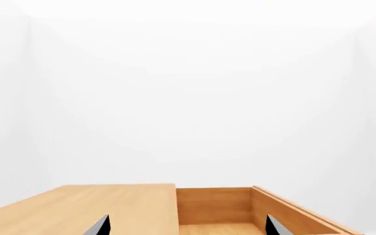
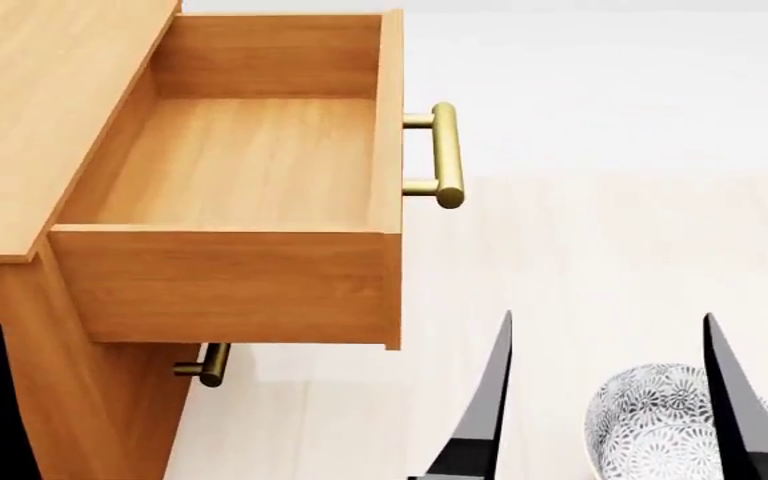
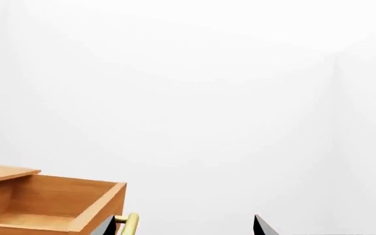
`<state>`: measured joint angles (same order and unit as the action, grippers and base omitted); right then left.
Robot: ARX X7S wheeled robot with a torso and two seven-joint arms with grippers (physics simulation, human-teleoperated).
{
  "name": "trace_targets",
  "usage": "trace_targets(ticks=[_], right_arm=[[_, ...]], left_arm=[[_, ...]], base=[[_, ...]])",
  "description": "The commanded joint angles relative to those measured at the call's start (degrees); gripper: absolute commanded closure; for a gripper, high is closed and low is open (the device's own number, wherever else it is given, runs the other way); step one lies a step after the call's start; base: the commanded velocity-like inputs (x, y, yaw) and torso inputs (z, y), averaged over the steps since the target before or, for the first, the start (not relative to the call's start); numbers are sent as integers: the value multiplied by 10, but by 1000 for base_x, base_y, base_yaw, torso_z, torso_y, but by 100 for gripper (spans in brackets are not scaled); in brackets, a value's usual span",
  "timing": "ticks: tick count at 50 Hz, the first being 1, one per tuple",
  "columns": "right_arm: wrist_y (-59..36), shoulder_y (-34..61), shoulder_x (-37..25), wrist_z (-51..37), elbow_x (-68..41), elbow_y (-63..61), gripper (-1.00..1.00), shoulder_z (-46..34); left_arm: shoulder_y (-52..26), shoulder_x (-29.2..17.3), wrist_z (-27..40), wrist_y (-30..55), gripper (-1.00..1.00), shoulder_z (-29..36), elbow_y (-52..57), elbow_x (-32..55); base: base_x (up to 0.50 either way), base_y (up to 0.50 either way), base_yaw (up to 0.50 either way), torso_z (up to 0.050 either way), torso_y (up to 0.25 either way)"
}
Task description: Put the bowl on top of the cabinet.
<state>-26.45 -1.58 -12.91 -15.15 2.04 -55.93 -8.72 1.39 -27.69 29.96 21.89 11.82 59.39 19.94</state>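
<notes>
Right gripper [image 2: 604,400] fingers fill the bottom edge of the head view, dark wedges spread wide apart with nothing between them. They straddle the bowl only in line of sight; it sits lower, on the floor, no contact visible.

Largest to smallest:

- Cabinet [image 2: 24,120]: orange-brown wood, flat top runs along the left edge of the head view. The top looks bare where visible.
- Drawer [image 2: 237,160]: pulled fully out, inside looks empty. It overhangs the floor beside the cabinet top.
- Bowl [image 2: 671,425]: white with grey floral pattern, upright on the pale floor [image 2: 598,260], at the bottom right of the head view, well clear of the cabinet base. Partly cut off by the frame and by one finger.
- Left gripper [image 1: 188,227]: finger tips apart in its wrist view, empty, pointed over the cabinet top and the open drawer. Only one finger shows in the head view, at the bottom left corner.
- Brass handle [image 2: 446,155] on the drawer front; a second handle [image 2: 211,365] shows below on a lower drawer.

Step, as I read it: pre-grasp. Bowl not picked up, nothing on the cabinet yet.

Next move likely calls for: lower the right gripper to the bowl rim, close on the wall, lift above top height, then carry past the drawer onto the flat top, not into the drawer. Drawer front and handle are the likely snag on the way over.
</notes>
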Motion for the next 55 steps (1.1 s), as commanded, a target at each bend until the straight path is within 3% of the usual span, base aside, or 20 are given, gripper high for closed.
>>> trace_targets(ticks=[1, 8, 18, 27, 31, 39, 50, 55], right_arm=[[5, -1, -2, -5, -10, 0, -100, 3], [-22, 9, -17, -5, 24, -3, -100, -26], [-5, 3, -9, -8, -7, -4, -100, -7], [-20, -1, -4, -22, -13, 5, -100, 7], [-59, -8, 2, -42, -21, 21, -100, 48], [-154, 1, -11, 3, -134, 15, -100, 169], [-428, 131, -53, 18, -279, -24, -100, 340], [-550, 196, -24, 29, -334, 17, -100, 463]], left_arm=[[-5, -20, 20, -11, -100, 8, 1, 13], [-8, -29, 30, -15, -100, 16, -1, 17], [-12, -39, 43, -19, -100, 25, -1, 21], [-13, -47, 54, -23, -100, 36, -4, 21], [-11, -41, 49, -37, -100, 39, -29, 30], [-18, -34, 45, -33, -100, 56, -52, 30], [-14, -42, 57, -27, -100, 41, -43, 46], [-19, -43, 61, -19, -100, 41, -37, 52]], base=[[0, 0, 0, 50, 0], [6, 256, 0, 49, 0], [11, 500, 0, 49, 0], [0, 0, 0, 49, 0], [0, 0, 0, 32, 0], [0, 0, 0, 0, 0], [0, 0, 0, 0, 0], [0, 0, 0, 0, 0]])
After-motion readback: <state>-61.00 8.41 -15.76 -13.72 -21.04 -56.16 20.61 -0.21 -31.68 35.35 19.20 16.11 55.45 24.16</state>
